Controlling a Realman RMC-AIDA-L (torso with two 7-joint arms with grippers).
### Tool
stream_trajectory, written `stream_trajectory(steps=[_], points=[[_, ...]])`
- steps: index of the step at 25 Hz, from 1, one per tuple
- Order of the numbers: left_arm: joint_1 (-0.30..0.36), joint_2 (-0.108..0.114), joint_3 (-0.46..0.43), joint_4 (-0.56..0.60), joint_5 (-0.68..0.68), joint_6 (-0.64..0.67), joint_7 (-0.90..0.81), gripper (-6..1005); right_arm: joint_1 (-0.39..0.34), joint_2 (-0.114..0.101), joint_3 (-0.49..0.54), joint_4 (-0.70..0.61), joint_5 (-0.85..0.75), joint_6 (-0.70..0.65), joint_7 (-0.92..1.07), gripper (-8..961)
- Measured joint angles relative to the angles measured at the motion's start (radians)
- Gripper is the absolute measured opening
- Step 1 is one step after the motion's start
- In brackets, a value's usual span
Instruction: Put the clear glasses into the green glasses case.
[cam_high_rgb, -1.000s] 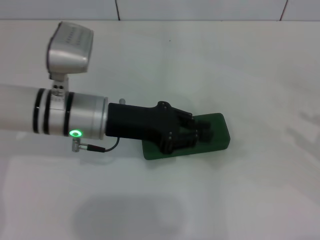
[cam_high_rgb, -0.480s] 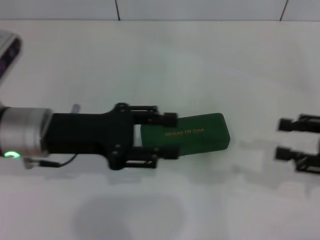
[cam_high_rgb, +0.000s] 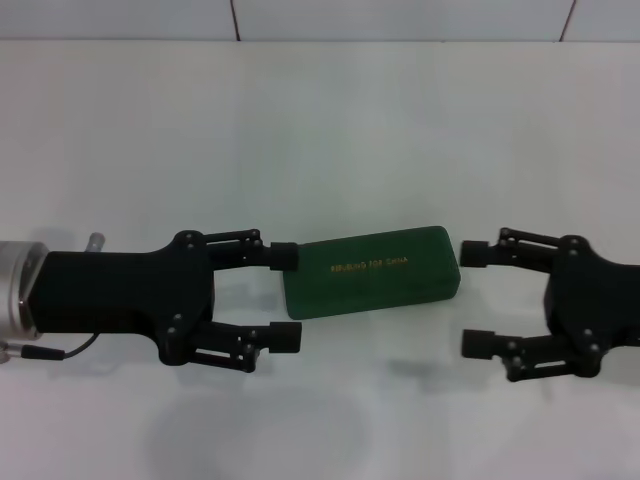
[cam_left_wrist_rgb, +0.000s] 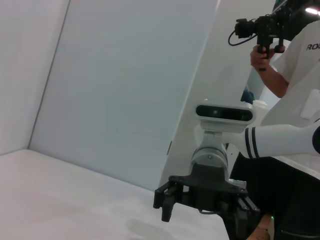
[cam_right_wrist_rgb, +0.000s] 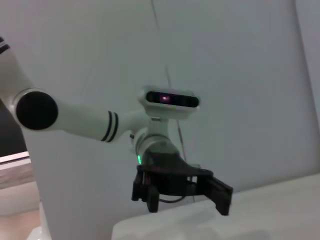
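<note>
Case: dark green oblong hard glasses case (cam_high_rgb: 371, 271), frame centre, lid closed.
Glasses: none seen; judged inside.
Left gripper (cam_high_rgb: 284, 297): spread wide, empty.
Right gripper (cam_high_rgb: 473, 298): spread wide, empty.

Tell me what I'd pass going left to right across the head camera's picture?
Left end effector, open → closed green glasses case → right end effector, open, all over the white table.

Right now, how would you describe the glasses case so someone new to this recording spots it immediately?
Start from the white table in the head view. Near its middle, between the open left gripper and the open right gripper, lies the green glasses case. It is shut, oblong with rounded corners, and the only dark green thing there, with small gold lettering on its lid.
</note>
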Motion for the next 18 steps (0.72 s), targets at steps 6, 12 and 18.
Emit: stream_trajectory(steps=[6, 12, 18], points=[[0.008, 0.002, 0.004, 0.001, 0.0, 0.004, 0.0, 894, 0.012, 0.0, -0.112, -0.003, 0.058, 0.05, -0.015, 890], [0.017, 0.013, 0.001, 0.001, 0.0, 0.022, -0.007, 892, 0.015, -0.001, -0.135, -0.003, 0.079, 0.051, -0.021, 889], [0.024, 0.016, 0.0, 0.002, -0.001, 0.027, -0.003, 892, 0.015, -0.001, -0.137, -0.002, 0.086, 0.042, -0.021, 890]])
